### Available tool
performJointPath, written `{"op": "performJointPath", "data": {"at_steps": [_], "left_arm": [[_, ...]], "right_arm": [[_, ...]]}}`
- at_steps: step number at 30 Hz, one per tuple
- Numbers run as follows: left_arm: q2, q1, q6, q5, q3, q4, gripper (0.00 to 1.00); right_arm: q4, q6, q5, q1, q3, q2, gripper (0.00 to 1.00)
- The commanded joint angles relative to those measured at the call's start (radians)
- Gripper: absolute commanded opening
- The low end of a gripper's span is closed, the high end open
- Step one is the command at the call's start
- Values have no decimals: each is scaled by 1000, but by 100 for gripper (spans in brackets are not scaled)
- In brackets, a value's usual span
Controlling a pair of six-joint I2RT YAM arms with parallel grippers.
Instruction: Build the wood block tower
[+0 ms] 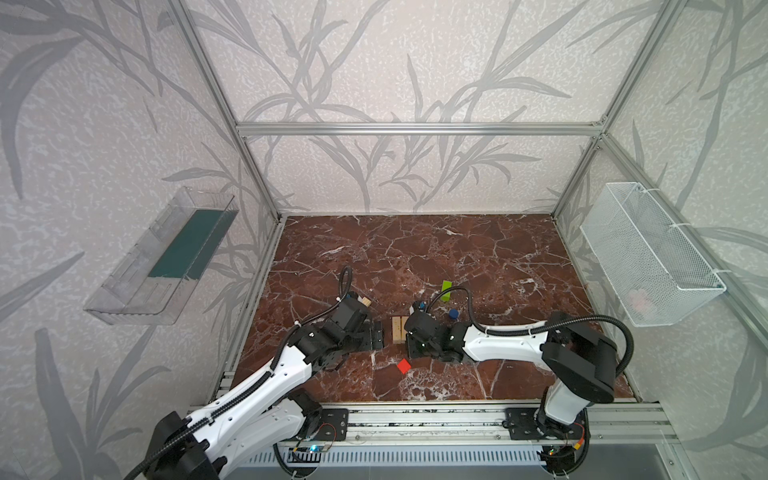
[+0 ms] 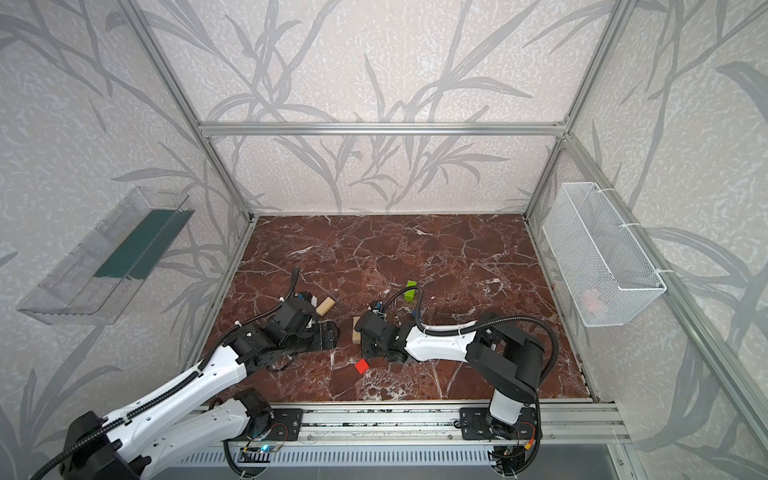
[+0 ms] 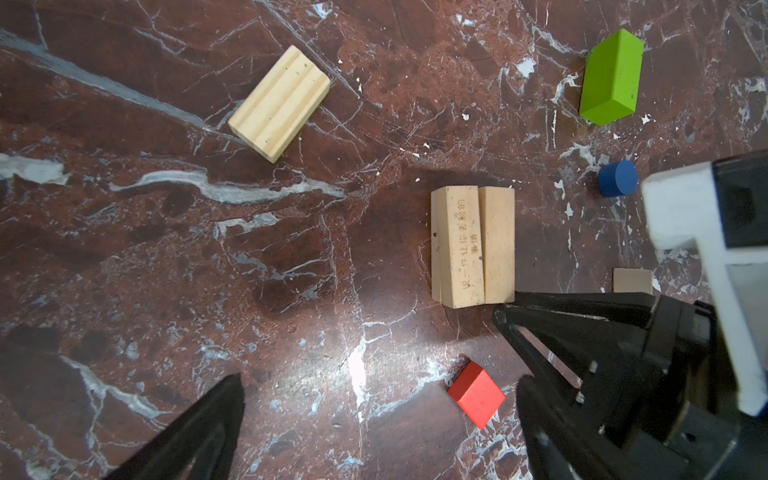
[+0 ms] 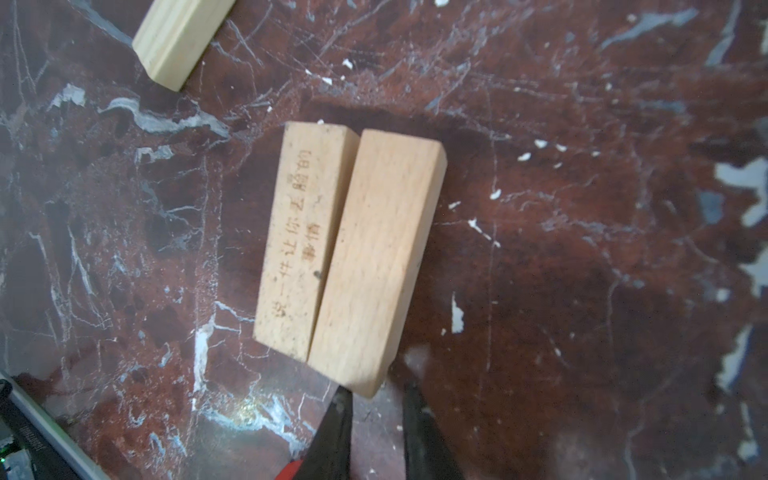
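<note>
- Left black parallel gripper [image 1: 377, 336]: jaws wide apart.
- Right black parallel gripper [image 4: 376, 397]: jaws narrowly parted at end of pale plain-wood oblong plank [image 4: 376, 257]; grip indiscernible.
- Red wooden cube [image 3: 476, 394]: nearby, apart.

A red-brown marbled bench [image 1: 457, 249] sits between leaf-patterned walls [image 1: 374, 174]. A clear plastic tray [image 1: 124, 301] hangs on the left wall, a white wire basket [image 1: 648, 266] on the right wall.

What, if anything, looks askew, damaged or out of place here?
Nothing looks spilled or damaged. The printed plank and plain plank lie side by side; in the right wrist view their ends seem a little uneven, perhaps only perspective. The grooved block, green block, blue piece and red cube lie loose.
</note>
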Motion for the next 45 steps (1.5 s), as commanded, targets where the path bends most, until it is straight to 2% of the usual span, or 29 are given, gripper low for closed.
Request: {"op": "performJointPath", "data": {"at_steps": [1,9,18,31,45], "left_arm": [[4,4,11,4,30,3,100],[32,4,21,8,48,9,100],[50,4,26,6,61,13,100],[68,4,28,0,71,10,100],[71,4,31,-1,72,11,100]], "right_arm": [[-10,-16,4,2,-14,-66,24],[-48,-23,46,-53,-22,-112,24],[-91,-73,41,-141,45,-29,22],[-85,-103,6,-147,136,99,21],[-64,-109,-19,-147,161,133,20]]}}
